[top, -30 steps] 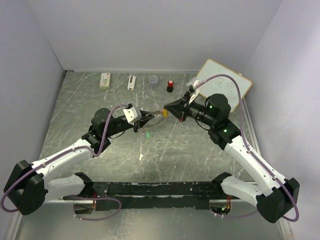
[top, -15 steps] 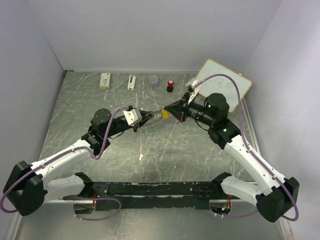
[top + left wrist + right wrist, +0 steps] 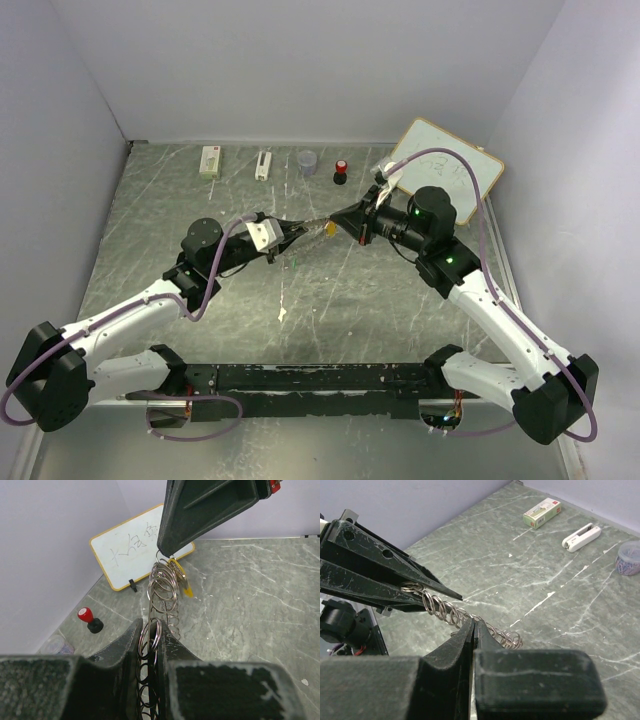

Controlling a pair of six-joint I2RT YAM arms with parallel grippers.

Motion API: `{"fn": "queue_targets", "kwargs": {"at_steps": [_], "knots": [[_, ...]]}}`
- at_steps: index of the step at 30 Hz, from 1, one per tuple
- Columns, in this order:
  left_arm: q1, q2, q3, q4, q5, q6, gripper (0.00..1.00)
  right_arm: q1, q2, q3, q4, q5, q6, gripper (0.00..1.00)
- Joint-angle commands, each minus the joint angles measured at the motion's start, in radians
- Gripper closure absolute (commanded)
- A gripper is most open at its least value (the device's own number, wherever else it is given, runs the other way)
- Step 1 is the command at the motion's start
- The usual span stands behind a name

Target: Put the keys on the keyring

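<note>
The left gripper (image 3: 298,231) is almost closed and pinches one end of the keyring (image 3: 161,587). The keyring stretches straight across, up in the air, to the right gripper (image 3: 342,221). That one is shut tight, with the yellow key (image 3: 186,588) hanging just beside its tip.

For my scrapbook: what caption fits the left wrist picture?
Left gripper holds keyring; right gripper pinches its far end, yellow key dangling.

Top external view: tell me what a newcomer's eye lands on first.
The left end effector and right end effector meet tip to tip above the middle of the table, both pinching a keyring crowded with small silvery rings. A yellow key dangles at the right tip. Behind them, a whiteboard stands at the far right corner.
</note>
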Motion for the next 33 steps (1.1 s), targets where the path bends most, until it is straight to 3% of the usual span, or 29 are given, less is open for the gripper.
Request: {"fn": "queue_targets", "kwargs": {"at_steps": [1,11,22,33], "knots": [[-0.008,-0.029,-0.007,0.086,-0.008,0.017,0.93,0.004,-0.013,0.021,-0.017,0.031,0.003,1.0],[-0.008,-0.041,-0.023,0.109,-0.031,0.005,0.93,0.005,-0.023,0.011,-0.023,0.06,0.006,1.0],[-0.007,-0.035,-0.04,0.158,-0.152,-0.05,0.93,0.005,-0.051,-0.013,-0.004,0.073,0.009,1.0],[-0.008,0.03,-0.056,0.212,-0.162,-0.079,0.93,0.005,-0.043,0.087,-0.071,0.092,-0.021,1.0]]}}
